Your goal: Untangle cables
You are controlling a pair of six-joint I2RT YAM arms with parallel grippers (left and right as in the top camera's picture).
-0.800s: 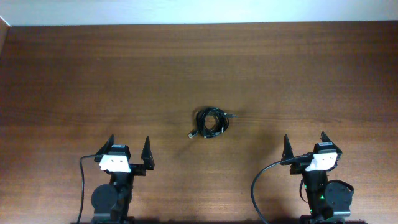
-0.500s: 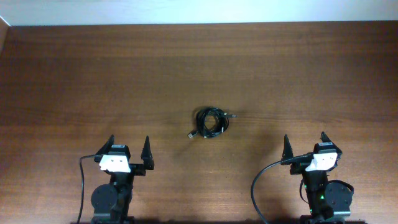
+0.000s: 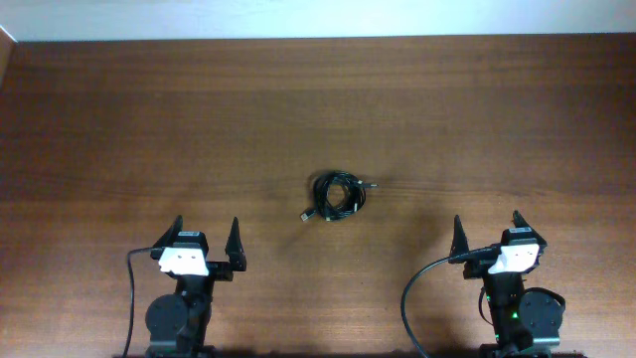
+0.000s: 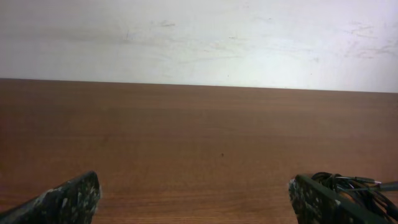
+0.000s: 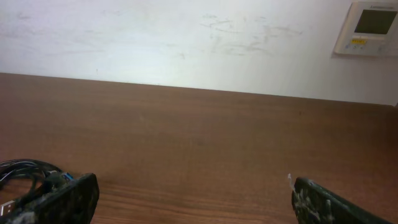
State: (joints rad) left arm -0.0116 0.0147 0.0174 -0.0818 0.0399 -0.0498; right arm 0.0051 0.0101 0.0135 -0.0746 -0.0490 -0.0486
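The cables lie as one small black tangled coil at the middle of the wooden table, with plug ends sticking out to the left and right. My left gripper rests open near the front left, well short of the coil. Over at the front right, my right gripper is open too. In the left wrist view the cables peek out behind the right fingertip; the left gripper holds nothing. In the right wrist view the cables sit behind the left fingertip, and the right gripper has bare table between its fingers.
A white wall rises behind the table's far edge. A wall control panel hangs at the upper right in the right wrist view. Thicker black arm cables loop beside each arm base at the front edge.
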